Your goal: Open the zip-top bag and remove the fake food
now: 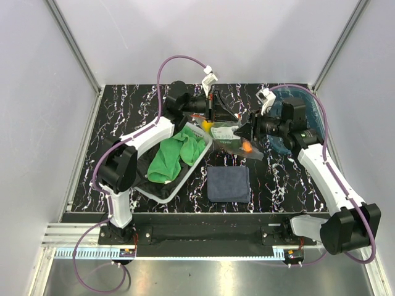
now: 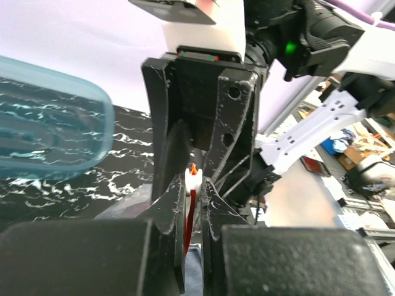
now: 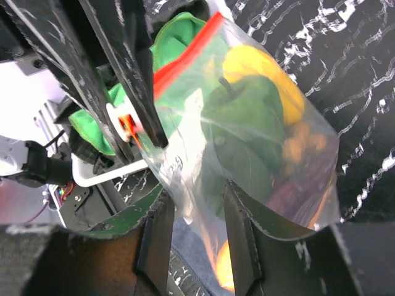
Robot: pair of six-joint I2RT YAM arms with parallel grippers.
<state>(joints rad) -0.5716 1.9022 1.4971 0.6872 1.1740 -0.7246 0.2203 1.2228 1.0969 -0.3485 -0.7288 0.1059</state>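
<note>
L pincer (image 2: 192,185) pinching zip-top bag (image 3: 259,92) zip end; R pincer (image 3: 197,191) spread. Bag's long axis L–R, zip twd L arm.

Bright, even light is washing the top view, casting soft shadows on the marbled surface (image 1: 123,117). In the left wrist view the blue tray (image 2: 43,123) is blurring at the frame's edge. In the right wrist view a pale sheen is hazing the zip-top bag (image 3: 185,154), and the right end effector (image 3: 196,206) is looming dark and unfocused.

Black marbled table (image 1: 123,111), white walls (image 1: 216,37)
</note>
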